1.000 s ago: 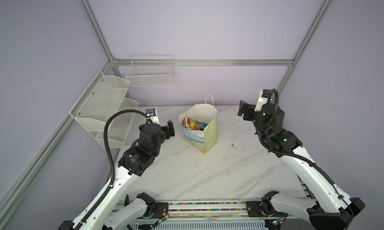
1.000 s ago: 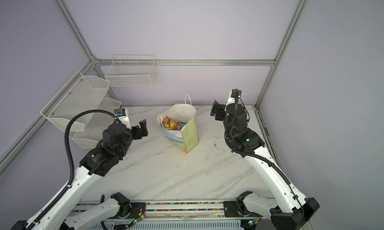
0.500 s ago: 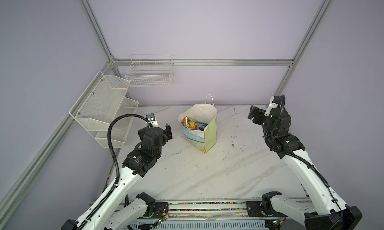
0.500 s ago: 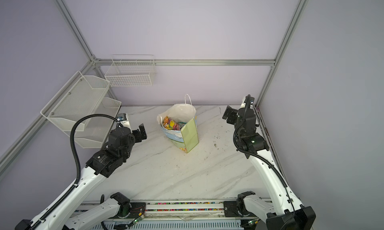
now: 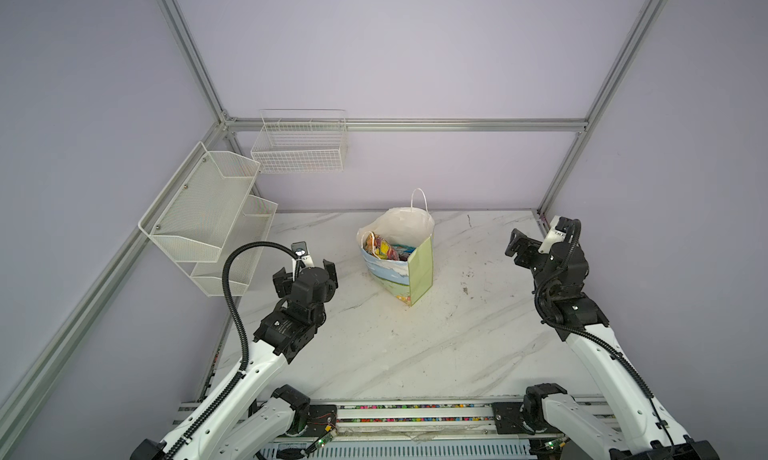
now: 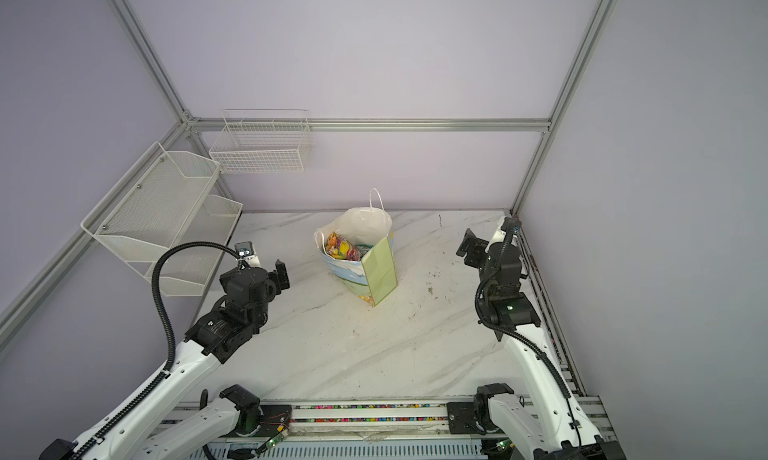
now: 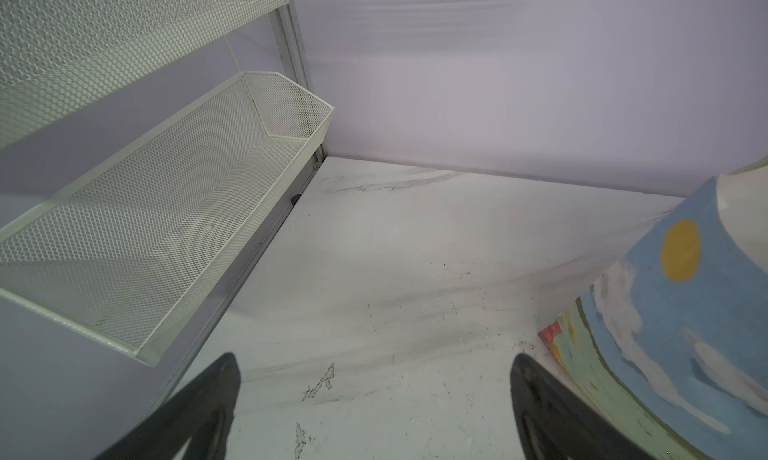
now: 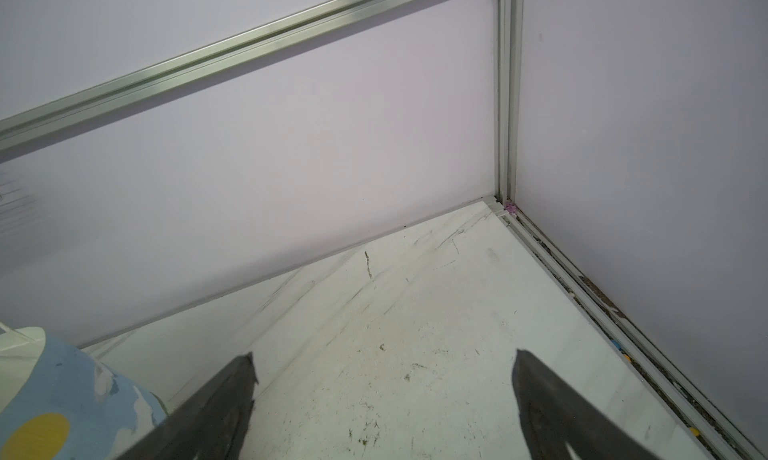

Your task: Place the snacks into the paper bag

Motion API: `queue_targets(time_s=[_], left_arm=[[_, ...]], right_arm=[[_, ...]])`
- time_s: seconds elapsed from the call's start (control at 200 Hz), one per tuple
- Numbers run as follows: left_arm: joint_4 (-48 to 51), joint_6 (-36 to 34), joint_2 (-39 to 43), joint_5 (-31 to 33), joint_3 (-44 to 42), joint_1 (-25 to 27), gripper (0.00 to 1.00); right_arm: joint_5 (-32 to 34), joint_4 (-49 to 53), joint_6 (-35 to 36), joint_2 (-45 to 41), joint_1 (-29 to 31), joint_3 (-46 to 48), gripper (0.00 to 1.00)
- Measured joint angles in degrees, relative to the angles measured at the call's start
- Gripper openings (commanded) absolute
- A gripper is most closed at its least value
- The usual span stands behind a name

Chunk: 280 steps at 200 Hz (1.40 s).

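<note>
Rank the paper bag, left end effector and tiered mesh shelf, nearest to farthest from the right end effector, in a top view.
1. paper bag, mid-table.
2. left end effector, beyond the bag.
3. tiered mesh shelf, on the left wall.

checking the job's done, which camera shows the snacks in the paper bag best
The top views: both look down into the open paper bag, where the snacks show as colourful packets. Each wrist view catches only a slice of the bag's painted outside, no snacks.
</note>
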State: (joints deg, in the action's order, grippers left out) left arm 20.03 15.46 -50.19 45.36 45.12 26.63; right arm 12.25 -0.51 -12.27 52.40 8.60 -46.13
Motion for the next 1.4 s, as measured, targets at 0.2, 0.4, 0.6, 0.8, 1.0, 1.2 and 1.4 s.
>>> queue_targets(time_s=[0.2,0.4,0.6,0.8,1.0,1.2,1.4], left_arm=[[-3.2,-0.2,-2.3,2.0,-2.3,0.0,1.0],[-5.4,-0.1,-5.1,3.6,-4.6,0.0,1.0],[-6.3,-0.2,-7.5,6.4,-5.6,0.0,1.0],[-6.9,-0.2,-11.2,10.3,-7.0,0.0,1.0],[-7.8,-0.1,-16.6,10.7,-7.2,0.0,1.0],[-11.0,-0.1,-18.4,11.6,-10.2,-0.2,1.0],[-15.1,0.0,-17.2,12.1,-15.8,-1.9,1.0]], right_arm=[[0.4,-4.9,1.4,-2.8,0.0,8.8,0.97],[1.6,-9.7,2.1,-4.9,0.0,15.9,0.97],[2.4,-15.8,3.7,-6.1,-0.1,22.4,0.97],[3.8,-19.5,5.3,-5.9,-0.1,25.6,0.97],[4.5,-23.7,6.4,-6.0,-0.1,29.4,0.97],[5.3,-27.4,6.7,-5.8,-0.1,32.6,0.97],[6.3,-29.8,6.7,-3.6,-0.1,33.7,0.97]])
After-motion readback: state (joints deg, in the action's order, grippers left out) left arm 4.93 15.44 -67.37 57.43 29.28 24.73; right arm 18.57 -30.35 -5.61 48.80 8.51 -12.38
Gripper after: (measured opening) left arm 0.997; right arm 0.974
